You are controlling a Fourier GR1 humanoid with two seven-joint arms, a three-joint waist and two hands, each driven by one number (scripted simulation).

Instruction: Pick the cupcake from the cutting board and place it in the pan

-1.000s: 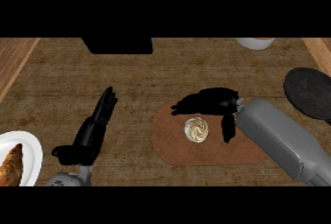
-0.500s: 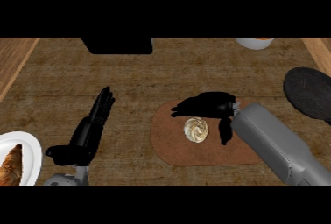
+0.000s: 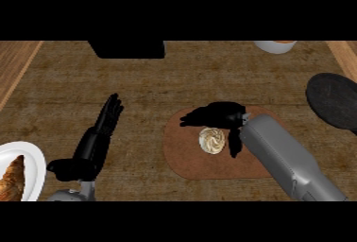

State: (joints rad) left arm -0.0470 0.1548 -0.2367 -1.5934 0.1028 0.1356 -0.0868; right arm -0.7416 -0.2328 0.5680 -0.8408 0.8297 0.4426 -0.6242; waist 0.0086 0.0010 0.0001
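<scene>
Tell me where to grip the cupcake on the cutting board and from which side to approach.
Grip the cupcake round its sides, coming down from above. It stands upright on the cutting board, swirled top facing up, and the right hand already arches over it with fingers on one side and thumb on the other.

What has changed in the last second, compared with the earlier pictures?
Almost nothing: the right hand curls slightly closer round the cupcake, which stays on the cutting board. The left hand stays open at lower left; the pan is unmoved.

One head view, steeply down onto counter (image 3: 140,90)
</scene>
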